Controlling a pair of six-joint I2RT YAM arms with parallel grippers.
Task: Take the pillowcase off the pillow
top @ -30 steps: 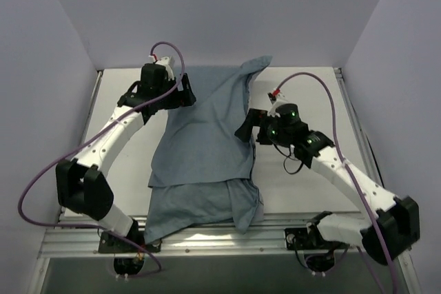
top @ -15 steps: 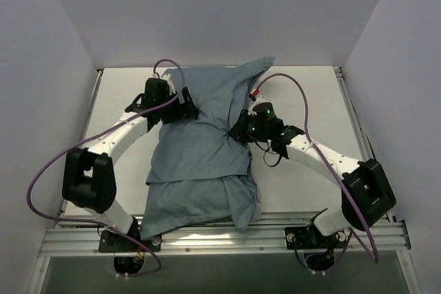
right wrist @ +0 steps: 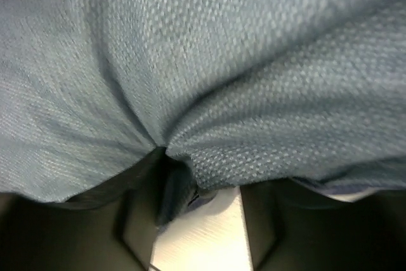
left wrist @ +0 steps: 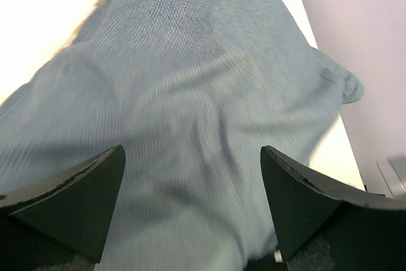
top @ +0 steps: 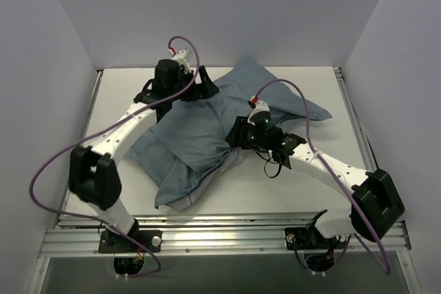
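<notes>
My right fingers (top: 236, 135) pinch a fold at the middle of the pillowcase (top: 186, 153), which lies diagonally near-left to far-right, while my left fingers (left wrist: 70, 201) hover spread above its far edge.

Soft, even light fills the overhead view. The dusty blue cloth pillowcase (top: 207, 125) is sharp there and throws only a thin dark shadow onto the flat white table top (top: 303, 184) along its near edge. The pale lilac walls (top: 227, 12) are evenly lit. In the left wrist view, the table past the pillowcase's left edge is blown out to white and the weave smears with blur. The right wrist view sits very close: the weave is soft at the top and crisper mid-frame, with deep shadow beneath the fold.
</notes>
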